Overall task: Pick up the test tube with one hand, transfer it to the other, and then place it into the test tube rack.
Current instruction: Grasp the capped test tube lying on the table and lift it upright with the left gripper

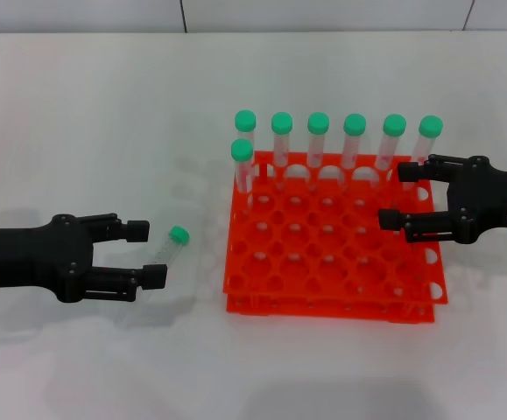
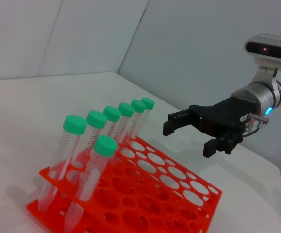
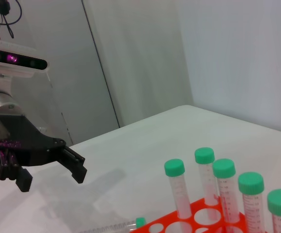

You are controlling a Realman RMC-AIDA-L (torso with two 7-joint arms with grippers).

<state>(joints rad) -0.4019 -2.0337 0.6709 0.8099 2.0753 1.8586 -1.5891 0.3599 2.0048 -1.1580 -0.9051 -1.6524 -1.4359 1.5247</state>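
The test tube point(image 1: 167, 249) lies flat on the tabletop, between the left edge and the test tube rack point(image 1: 332, 254). The left gripper point(image 1: 148, 254) is wide open above the table, just short of the tube. It should close softly. The right gripper point(image 1: 397, 194) waits open above the rack's right side.

Probably a lab, orange test tube rack point(image 1: 332, 249), green-capped tubes point(image 1: 318, 140), plain white table point(image 1: 87, 122), bare walls point(image 3: 218, 53)

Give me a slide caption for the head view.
Open left gripper approaches the loose test tube; open right gripper hovers over the test tube rack.
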